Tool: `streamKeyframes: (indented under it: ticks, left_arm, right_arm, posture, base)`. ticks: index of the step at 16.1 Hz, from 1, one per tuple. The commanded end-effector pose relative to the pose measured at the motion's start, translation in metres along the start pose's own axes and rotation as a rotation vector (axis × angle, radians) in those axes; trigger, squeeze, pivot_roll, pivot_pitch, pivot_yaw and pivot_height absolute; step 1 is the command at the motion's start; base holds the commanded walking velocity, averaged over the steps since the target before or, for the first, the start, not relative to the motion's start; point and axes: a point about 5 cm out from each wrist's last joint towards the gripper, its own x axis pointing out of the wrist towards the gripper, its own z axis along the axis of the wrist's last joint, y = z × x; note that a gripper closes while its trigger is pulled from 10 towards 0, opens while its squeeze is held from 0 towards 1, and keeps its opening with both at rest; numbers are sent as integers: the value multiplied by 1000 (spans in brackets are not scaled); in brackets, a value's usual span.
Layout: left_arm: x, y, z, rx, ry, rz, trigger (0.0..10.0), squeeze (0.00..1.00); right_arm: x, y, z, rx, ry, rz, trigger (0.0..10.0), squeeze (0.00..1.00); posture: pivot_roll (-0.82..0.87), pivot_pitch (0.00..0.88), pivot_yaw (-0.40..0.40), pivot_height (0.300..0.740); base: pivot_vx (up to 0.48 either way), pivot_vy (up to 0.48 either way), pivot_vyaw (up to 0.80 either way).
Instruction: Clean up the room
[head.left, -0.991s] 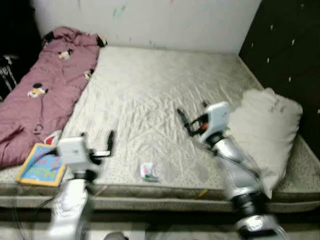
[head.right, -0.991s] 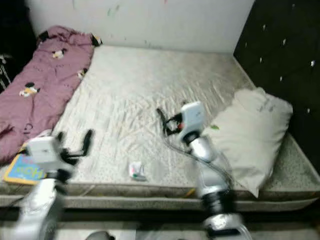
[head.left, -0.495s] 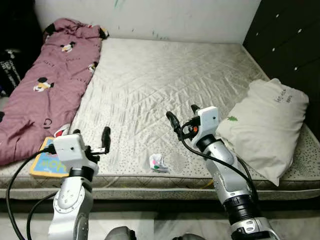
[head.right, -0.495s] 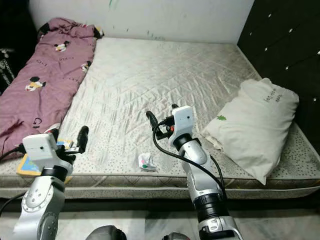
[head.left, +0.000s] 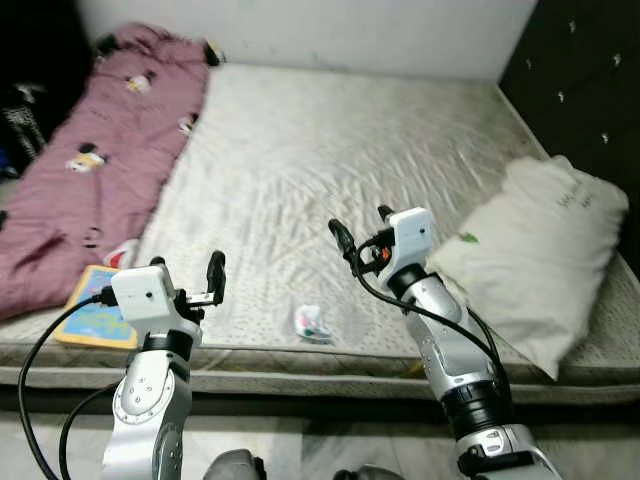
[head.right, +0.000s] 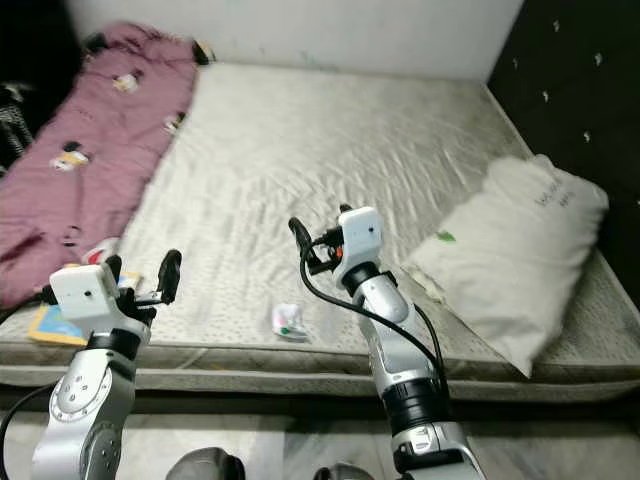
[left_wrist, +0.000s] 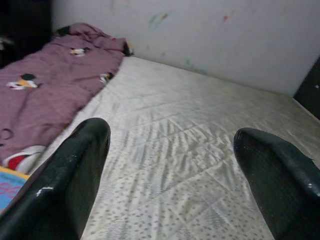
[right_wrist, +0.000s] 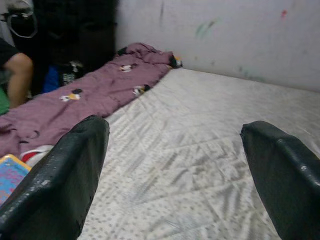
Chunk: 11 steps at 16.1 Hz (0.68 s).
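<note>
A bare mattress (head.left: 330, 170) lies before the robot, quilted and pale, with a white wall (left_wrist: 210, 35) behind it and a dark padded panel (head.left: 585, 90) along its right side. Near the front edge of the mattress sits a small crumpled wrapper (head.left: 309, 322), white with bits of green and pink, lying between the two arms.

The left gripper (head.left: 185, 275) is raised over the front left corner of the bed, its fingers spread wide and holding nothing. The right gripper (head.left: 362, 232) hangs above the middle of the mattress, beyond and a little right of the wrapper, likewise spread and empty. In both wrist views the two black fingers (right_wrist: 65, 170) stand far apart with the mattress showing between them.

A purple blanket (head.left: 90, 170) with cartoon prints lies rumpled along the left side of the bed, reaching to the far corner. At its near end a colourful book (head.left: 92, 320) rests on the front left corner, just beside the left arm. A white pillow (head.left: 535, 255) sits on the right side, against the dark panel, close to the right arm. A person's arm (right_wrist: 17, 72) shows beside the bed's far left in the right wrist view.
</note>
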Motion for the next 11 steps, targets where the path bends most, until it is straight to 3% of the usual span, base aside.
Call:
streamKeyframes:
  ticks: [1, 4, 8, 11]
  left_arm:
    - [5, -7, 1, -4, -8, -24, 10000, 0]
    - [10, -11, 4, 14, -18, -33, 10000, 0]
    - [16, -13, 15, 41, -45, -68, 10000, 0]
    - [11, -16, 11, 27, -41, -74, 10000, 0]
  right_arm:
    - [1, -5, 2, -23, 2, -6, 10000, 0]
    - [5, -5, 6, -47, -13, -15, 10000, 0]
    - [5, -1, 6, -49, -19, -25, 10000, 0]
    - [6, 2, 3, -44, -11, -17, 10000, 0]
  posture:
    - [116, 30, -75, 740]
    - [82, 65, -60, 740]
    - [75, 97, -36, 740]
    - [90, 103, -47, 740]
  base:
    - [0, 0, -569]
    - [0, 0, -688]
    - [0, 0, 0]
    - [0, 0, 0]
